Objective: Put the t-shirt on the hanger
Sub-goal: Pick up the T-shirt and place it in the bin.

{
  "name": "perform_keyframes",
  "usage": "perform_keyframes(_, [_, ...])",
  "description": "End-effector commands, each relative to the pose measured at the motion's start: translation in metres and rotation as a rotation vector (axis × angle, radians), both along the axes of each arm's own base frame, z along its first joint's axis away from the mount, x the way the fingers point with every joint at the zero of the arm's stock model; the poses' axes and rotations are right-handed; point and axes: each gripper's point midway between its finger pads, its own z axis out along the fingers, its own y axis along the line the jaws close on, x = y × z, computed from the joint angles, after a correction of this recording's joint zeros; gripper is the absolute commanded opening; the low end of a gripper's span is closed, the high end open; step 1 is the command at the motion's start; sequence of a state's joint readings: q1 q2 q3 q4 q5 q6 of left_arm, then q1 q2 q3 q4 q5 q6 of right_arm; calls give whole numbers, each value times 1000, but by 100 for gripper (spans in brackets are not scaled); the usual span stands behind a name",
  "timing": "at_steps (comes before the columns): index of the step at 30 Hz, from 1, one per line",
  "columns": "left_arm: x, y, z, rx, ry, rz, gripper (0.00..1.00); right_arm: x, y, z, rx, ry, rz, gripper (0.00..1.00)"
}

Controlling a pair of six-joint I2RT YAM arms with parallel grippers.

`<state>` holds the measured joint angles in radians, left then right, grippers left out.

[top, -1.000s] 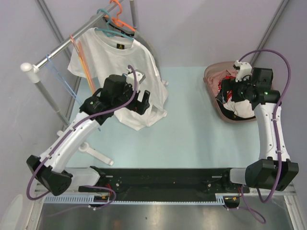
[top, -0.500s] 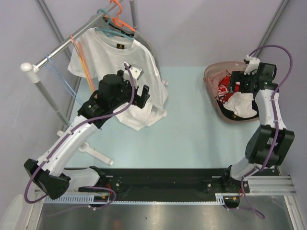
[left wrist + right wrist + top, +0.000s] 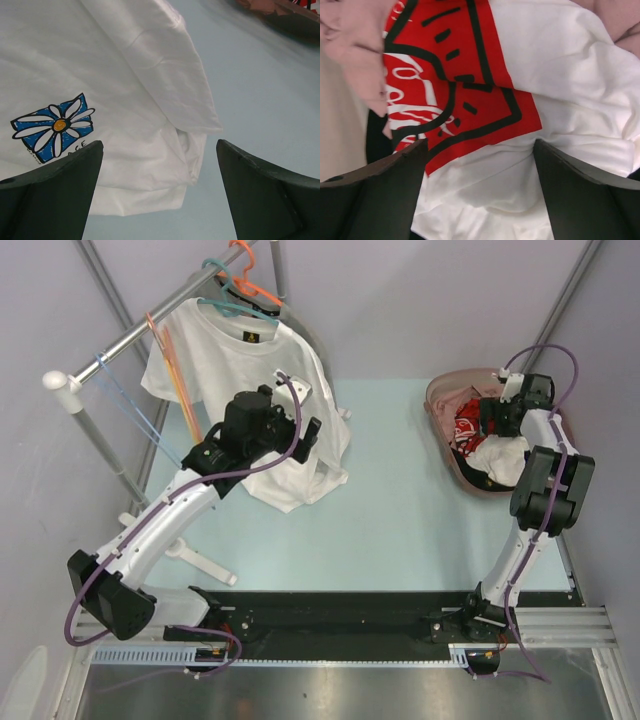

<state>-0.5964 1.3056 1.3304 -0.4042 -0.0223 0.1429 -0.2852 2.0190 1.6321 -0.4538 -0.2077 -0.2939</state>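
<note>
The t-shirt [image 3: 492,456] lies crumpled in a pinkish-brown basket [image 3: 440,392] at the back right, white with a red print [image 3: 470,90] bearing white lettering. My right gripper [image 3: 493,416] is down in the basket, open. Its jaws straddle a fold of the white cloth just below the print [image 3: 480,150], without pinching it. The hanger [image 3: 172,365] looks like the thin pinkish one on the rail at the back left, beside a yellow one. My left gripper [image 3: 308,438] is open and empty [image 3: 160,145], hovering over another white shirt.
A white daisy-print t-shirt [image 3: 55,127] hangs from a teal hanger [image 3: 238,306] on the metal rail [image 3: 130,340], its hem draped on the pale blue table [image 3: 400,510]. Orange hangers [image 3: 245,275] hang further back. A white rack foot [image 3: 200,558] lies near the left arm.
My right arm has folded back and its gripper has gone down into the basket onto the t-shirt. My left gripper has shifted slightly back and right over the daisy shirt.
</note>
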Motion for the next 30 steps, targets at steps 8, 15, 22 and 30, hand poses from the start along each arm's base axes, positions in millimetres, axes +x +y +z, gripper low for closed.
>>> perform_keyframes(8, [-5,2,14,-22,-36,-5,100,6,-2,39,-21,-11,47,0])
perform_keyframes(15, [-20,8,37,-94,-60,-2,100,-22,56,233,102,-397,194,0])
perform_keyframes(22, [-37,10,64,-168,-84,-33,100,-105,160,378,217,-680,461,0])
perform_keyframes(30, [-50,22,90,-259,-90,-48,100,-201,288,332,217,-532,863,0])
